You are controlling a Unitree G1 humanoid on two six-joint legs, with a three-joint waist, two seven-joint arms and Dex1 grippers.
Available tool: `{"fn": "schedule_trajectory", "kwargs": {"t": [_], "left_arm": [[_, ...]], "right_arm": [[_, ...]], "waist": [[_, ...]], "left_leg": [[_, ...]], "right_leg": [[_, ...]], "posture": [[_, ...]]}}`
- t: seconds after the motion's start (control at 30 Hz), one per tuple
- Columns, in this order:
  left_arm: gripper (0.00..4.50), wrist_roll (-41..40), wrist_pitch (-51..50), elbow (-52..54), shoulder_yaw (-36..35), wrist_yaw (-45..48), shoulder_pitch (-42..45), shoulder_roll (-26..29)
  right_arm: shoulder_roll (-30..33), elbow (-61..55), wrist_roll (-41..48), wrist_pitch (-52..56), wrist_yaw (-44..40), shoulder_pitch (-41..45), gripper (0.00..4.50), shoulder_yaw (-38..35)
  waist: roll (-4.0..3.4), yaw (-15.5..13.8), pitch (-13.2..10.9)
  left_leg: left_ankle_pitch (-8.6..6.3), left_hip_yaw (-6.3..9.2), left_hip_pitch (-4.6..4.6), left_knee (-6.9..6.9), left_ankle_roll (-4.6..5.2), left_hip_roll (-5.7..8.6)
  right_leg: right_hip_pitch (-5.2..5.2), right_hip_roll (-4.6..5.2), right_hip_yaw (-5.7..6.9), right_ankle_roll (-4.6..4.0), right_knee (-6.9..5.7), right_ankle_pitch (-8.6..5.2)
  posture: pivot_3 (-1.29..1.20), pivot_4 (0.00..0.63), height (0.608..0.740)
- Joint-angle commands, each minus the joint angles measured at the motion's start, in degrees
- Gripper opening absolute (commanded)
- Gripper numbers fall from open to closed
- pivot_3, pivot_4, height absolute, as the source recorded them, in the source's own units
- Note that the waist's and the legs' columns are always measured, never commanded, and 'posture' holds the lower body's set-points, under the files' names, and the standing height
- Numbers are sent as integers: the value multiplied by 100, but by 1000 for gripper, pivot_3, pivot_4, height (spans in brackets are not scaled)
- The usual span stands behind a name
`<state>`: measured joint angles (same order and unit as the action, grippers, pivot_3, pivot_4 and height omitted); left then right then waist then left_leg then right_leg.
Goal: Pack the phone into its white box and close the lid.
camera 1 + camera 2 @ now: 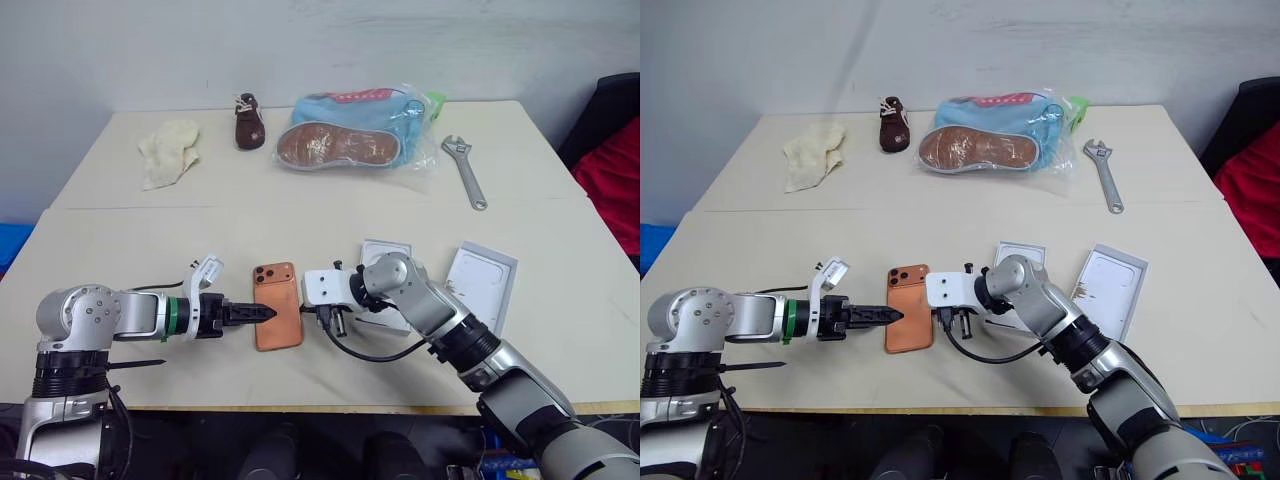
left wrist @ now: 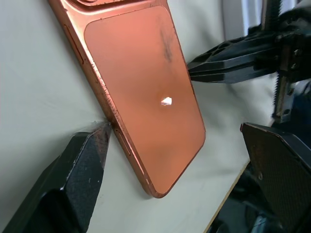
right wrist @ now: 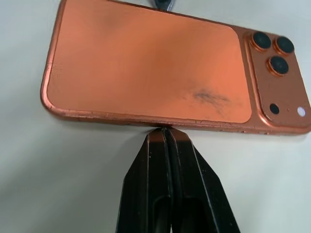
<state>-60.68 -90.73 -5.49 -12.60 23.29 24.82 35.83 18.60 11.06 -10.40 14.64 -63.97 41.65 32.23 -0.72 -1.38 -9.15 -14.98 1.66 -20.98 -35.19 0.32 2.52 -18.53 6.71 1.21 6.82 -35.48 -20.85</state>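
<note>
Phone (image 1: 277,306) flat on table (image 1: 120,250), back up, between both grippers. Right gripper (image 3: 164,132) clenched, empty, tips touching phone's long edge. Left gripper (image 2: 180,145) spread wide, one finger (image 2: 82,170) at opposite edge. Box (image 1: 484,284) and lid (image 1: 386,252) behind right arm.

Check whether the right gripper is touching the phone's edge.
Touching. In the right wrist view, the right gripper, shut, meets the long side edge of the phone with no gap visible at its tips.
</note>
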Motion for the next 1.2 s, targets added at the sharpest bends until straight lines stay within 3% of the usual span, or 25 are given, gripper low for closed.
{"fn": "schedule_trajectory", "kwargs": {"t": [0.03,0.33,0.57,0.7,0.8,0.9,1.13,1.2], "left_arm": [[4500,-621,-177,-470,367,75,-114,-511],[4500,-701,-177,-617,83,-204,-34,-430],[4500,-1465,-177,-607,-157,-300,63,-460],[4500,-1498,-177,-512,-208,-395,8,-340],[4500,-1663,-177,-622,-303,-449,57,-171],[4500,-1898,-177,-689,-263,-409,95,-57],[4500,-1578,-177,-784,-335,-801,63,-155],[4114,-1415,-176,-787,-447,-855,34,-123]], "right_arm": [[-157,-244,132,-81,-43,-73,43,50],[-238,-424,285,-14,-118,-220,43,-118],[-464,-484,420,12,-160,-225,43,-183],[-394,-361,269,-160,-166,-199,43,-125],[-397,-285,265,-226,-185,-183,43,-145],[-453,-219,299,-257,-164,-149,43,-133],[-406,-200,284,-339,-101,-155,43,-118],[-346,-246,281,-376,-100,-196,0,-126]], "waist": [[7,-4,-1],[27,1,-14],[61,13,-43],[94,29,-72],[154,152,-96],[162,197,-96],[165,283,-104],[166,289,-105]], "left_leg": [[0,5,-5,0,0,2],[-1,11,-26,11,-8,6],[-1,11,-33,18,-17,3],[1,11,-36,20,-27,-1],[7,10,-63,21,-46,-11],[24,10,-150,10,-62,-14],[36,7,-158,14,-54,-30],[30,7,-156,12,-68,-29]], "right_leg": [[-1,0,3,1,4,0],[-7,-1,11,2,35,1],[-12,-2,13,4,43,2],[-16,-5,15,4,44,2],[-46,-15,15,3,38,2],[-123,-20,10,0,-11,4],[-138,-30,24,-15,-13,-5],[-136,-30,25,-15,-16,-5]], "posture": [[0,150,740],[0,150,740],[0,150,740],[0,150,740],[0,150,740],[0,150,740],[0,150,740],[0,150,740]]}}
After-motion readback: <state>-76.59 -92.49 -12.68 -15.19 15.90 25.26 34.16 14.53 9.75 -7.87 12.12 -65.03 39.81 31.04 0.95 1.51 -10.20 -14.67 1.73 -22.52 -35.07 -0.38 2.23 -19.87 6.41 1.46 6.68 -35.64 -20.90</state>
